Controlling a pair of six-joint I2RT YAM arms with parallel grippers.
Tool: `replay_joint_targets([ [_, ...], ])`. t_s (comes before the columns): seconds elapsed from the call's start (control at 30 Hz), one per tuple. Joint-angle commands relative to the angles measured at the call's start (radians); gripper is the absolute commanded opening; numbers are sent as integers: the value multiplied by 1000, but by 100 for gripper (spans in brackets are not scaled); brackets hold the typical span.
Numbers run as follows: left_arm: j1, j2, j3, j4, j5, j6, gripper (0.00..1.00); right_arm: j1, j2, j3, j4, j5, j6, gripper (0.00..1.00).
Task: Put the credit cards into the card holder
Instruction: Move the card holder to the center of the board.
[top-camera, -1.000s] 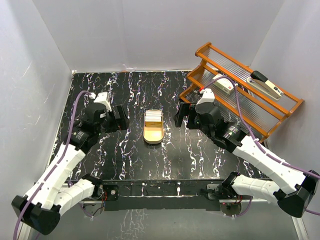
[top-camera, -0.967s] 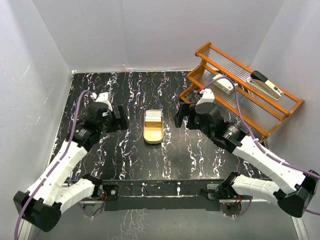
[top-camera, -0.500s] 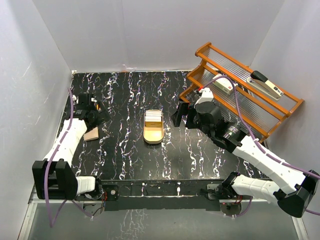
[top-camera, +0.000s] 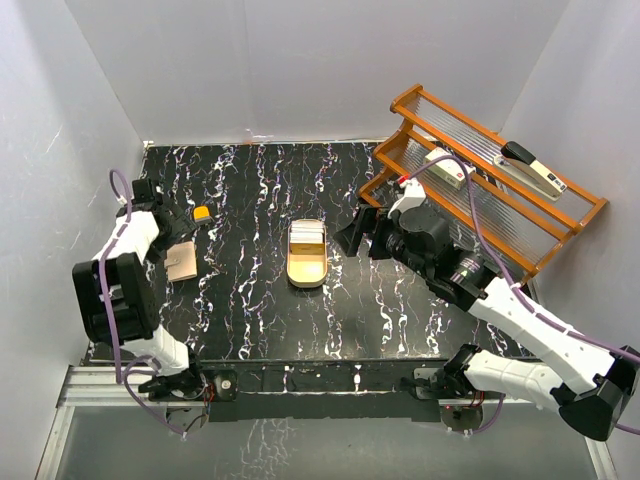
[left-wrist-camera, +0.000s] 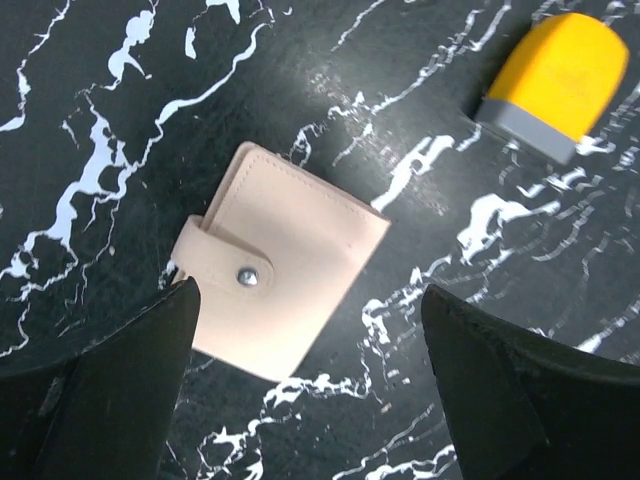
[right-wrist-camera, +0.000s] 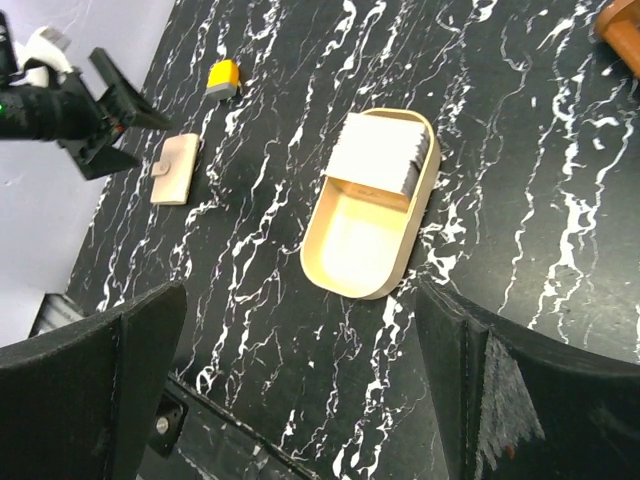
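The card holder (left-wrist-camera: 280, 265) is a tan leather wallet, lying snapped closed on the black marble table near its left edge (top-camera: 182, 262). My left gripper (left-wrist-camera: 310, 295) hangs open above it, its jaws straddling the holder's near part without touching it; from above, this gripper (top-camera: 170, 238) sits by the left wall. The credit cards (right-wrist-camera: 378, 152) are a pale stack lying in the far end of a gold oval tray (right-wrist-camera: 415, 235) at the table's middle (top-camera: 307, 238). Right of the tray, raised above the table, my right gripper (top-camera: 355, 232) is open and empty.
A small orange and grey block (left-wrist-camera: 550, 75) lies just beyond the card holder (top-camera: 201, 213). A wooden tiered rack (top-camera: 480, 200) at the back right carries a white box (top-camera: 447, 170) and a stapler (top-camera: 535, 170). Grey walls close in both sides.
My left arm has swung from beside the tray out to the far left, uncovering the card holder and ending above it. Its jaws have narrowed slightly. The right arm has barely moved.
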Motion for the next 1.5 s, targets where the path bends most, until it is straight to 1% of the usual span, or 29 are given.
replay_joint_targets([
  [0.0,36,80,68,10,5,30,90,-2,-33,-31,98,-75,29,97],
  [0.07,38,132,90,14,10,47,89,-2,-38,-33,104,-64,28,97],
  [0.2,38,226,138,-22,35,65,86,-2,-20,9,52,-12,15,98],
  [0.3,38,230,116,-15,82,65,82,-2,-9,31,30,5,2,98],
  [0.4,37,210,69,-34,143,21,78,-2,-1,35,16,19,-5,98],
  [0.47,34,178,-1,-4,208,14,74,-2,1,35,7,36,-5,98],
  [0.57,25,117,-104,38,275,11,73,-2,1,36,-11,59,-4,98],
  [0.67,4,84,-167,42,326,16,72,-1,-1,37,-24,65,-4,98],
  [0.8,-60,27,-220,27,344,5,70,-2,4,49,-50,55,-5,98],
  [0.93,-163,-44,-274,16,344,-35,70,-2,1,34,-70,52,-7,98],
  [1.03,-240,-104,-338,39,360,-87,70,-2,4,5,-79,34,-1,98],
  [1.2,-342,-216,-447,120,450,-276,69,-1,52,-19,-76,-48,52,97],
  [1.33,-411,-350,-493,151,449,-384,69,-2,103,-29,-65,-123,108,90],
  [1.4,-440,-430,-503,150,428,-413,70,-2,126,-40,-53,-141,142,87],
  [1.47,-460,-476,-511,148,424,-424,72,-1,151,-39,-47,-146,165,85],
])
